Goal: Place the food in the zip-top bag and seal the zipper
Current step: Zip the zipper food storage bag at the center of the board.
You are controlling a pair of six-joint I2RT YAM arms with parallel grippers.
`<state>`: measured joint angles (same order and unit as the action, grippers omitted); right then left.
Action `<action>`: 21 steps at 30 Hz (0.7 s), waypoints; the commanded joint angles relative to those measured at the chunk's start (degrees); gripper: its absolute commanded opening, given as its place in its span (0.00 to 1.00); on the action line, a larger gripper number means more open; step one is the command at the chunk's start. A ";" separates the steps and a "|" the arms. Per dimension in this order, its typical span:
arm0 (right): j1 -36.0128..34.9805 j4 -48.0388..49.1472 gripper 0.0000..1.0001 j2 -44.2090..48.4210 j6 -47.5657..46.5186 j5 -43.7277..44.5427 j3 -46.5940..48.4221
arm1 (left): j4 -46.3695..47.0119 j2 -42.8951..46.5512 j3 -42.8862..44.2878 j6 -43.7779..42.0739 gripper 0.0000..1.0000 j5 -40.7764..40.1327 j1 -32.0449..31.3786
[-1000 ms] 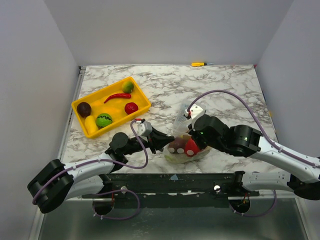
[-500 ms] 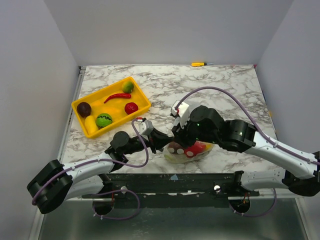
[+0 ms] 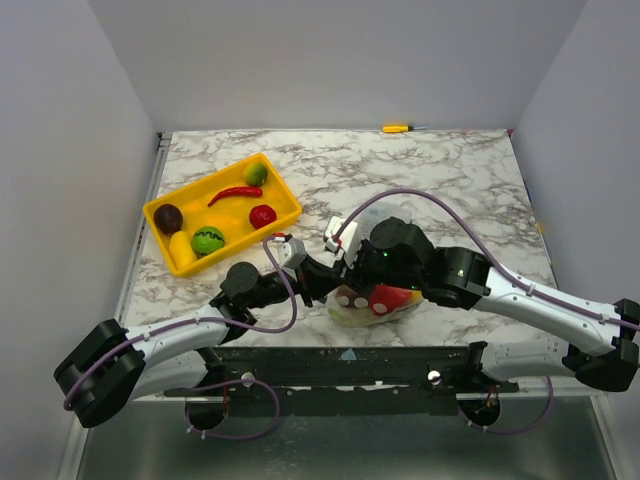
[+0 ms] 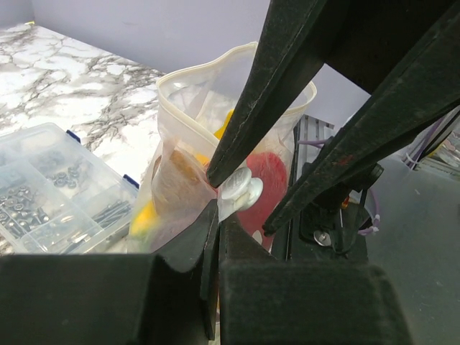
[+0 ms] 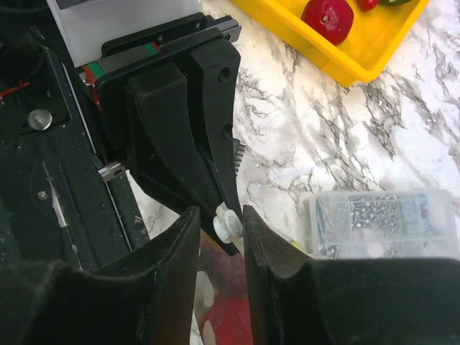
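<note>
The zip-top bag (image 3: 375, 305) is being held low in the middle of the top view, near the front edge of the surface (image 3: 450, 180), with red and yellow food (image 4: 264, 180) showing inside. Its film near the rim is being pinched by the left tool (image 4: 215, 223), fingers pressed together. The right tool (image 5: 219, 218) is being held narrowly spread, a small white knob (image 5: 228, 224) sitting between its fingers. Further toy pieces (image 3: 208, 240) are being carried in the yellow tray (image 3: 228, 212) at upper left.

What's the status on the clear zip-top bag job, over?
Left gripper shut on clear plastic zip-top bag. Right gripper open, straddling white zipper slider. Mouth unsealed, food inside. Clear parts box alongside.
</note>
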<state>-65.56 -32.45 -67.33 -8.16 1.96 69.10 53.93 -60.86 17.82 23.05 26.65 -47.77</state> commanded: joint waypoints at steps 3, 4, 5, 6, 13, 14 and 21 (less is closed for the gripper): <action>-0.01 2.04 0.29 0.30 -3.69 0.47 -0.97 | 3.11 0.39 -0.73 0.16 0.00 0.65 -0.40; -0.03 2.02 0.26 0.39 -3.66 1.05 -1.10 | 3.12 0.44 -0.84 0.09 0.00 0.78 -0.40; -0.05 2.11 0.23 0.51 -3.70 1.49 -1.31 | 3.27 0.46 -0.94 0.07 0.00 0.79 -0.40; -0.03 2.04 0.21 0.49 -3.66 1.83 -1.42 | 3.37 0.50 -1.03 0.07 0.00 0.70 -0.46; -0.01 1.43 0.30 0.69 -3.15 2.59 -1.61 | 3.22 0.57 -0.91 0.07 0.00 0.59 -0.44; -0.06 1.42 0.31 0.79 -3.24 2.68 -1.67 | 3.28 0.50 -0.91 0.09 0.00 0.59 -0.45; -0.01 0.76 0.27 0.24 -3.51 4.26 -1.41 | 3.33 0.39 -0.60 0.42 0.00 1.03 -0.46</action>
<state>-65.56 -31.35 -67.29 -11.00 4.10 68.03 54.81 -60.86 17.30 23.22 26.68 -47.88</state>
